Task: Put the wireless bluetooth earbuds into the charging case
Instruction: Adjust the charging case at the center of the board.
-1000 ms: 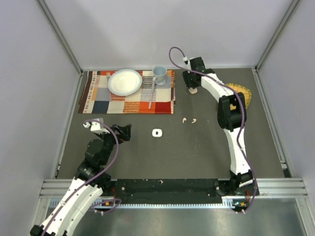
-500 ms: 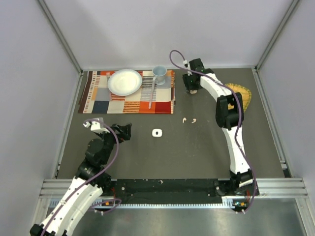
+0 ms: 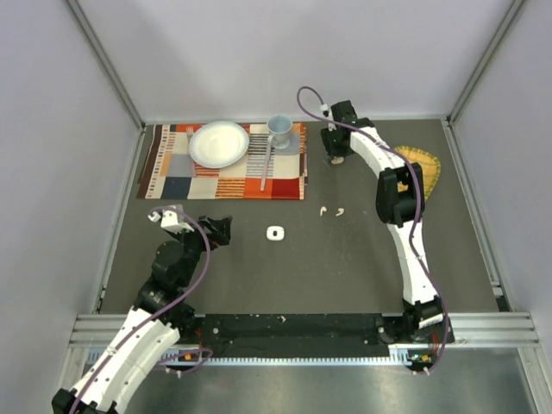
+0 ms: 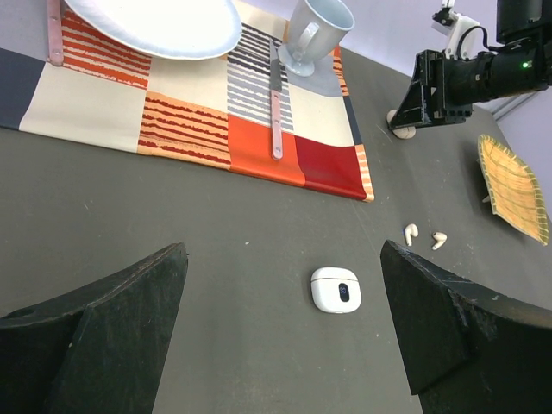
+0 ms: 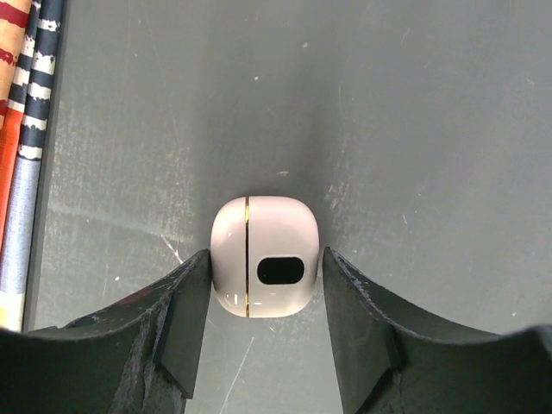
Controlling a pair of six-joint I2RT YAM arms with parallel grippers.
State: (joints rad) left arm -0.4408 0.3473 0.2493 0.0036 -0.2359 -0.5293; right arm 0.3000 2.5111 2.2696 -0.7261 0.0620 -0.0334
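Two small white earbuds (image 3: 323,210) (image 3: 340,210) lie side by side on the dark table; the left wrist view shows them too (image 4: 410,232) (image 4: 439,240). A white charging case (image 3: 275,233) lies closed left of them and shows ahead of my left gripper (image 4: 335,289). My left gripper (image 3: 220,231) is open and empty, well left of that case. My right gripper (image 3: 336,153) is at the far side, its fingers (image 5: 185,302) pressed on both sides of a pale pink closed case (image 5: 264,255) resting on the table.
A striped placemat (image 3: 198,177) at the back left carries a white plate (image 3: 218,143), a blue-grey cup (image 3: 279,129) and a utensil (image 3: 266,164). A yellow woven dish (image 3: 427,168) lies at the back right. Frame rails run along both sides.
My right gripper has come down over the pink case and its fingers now sit against it. The left arm has barely moved.
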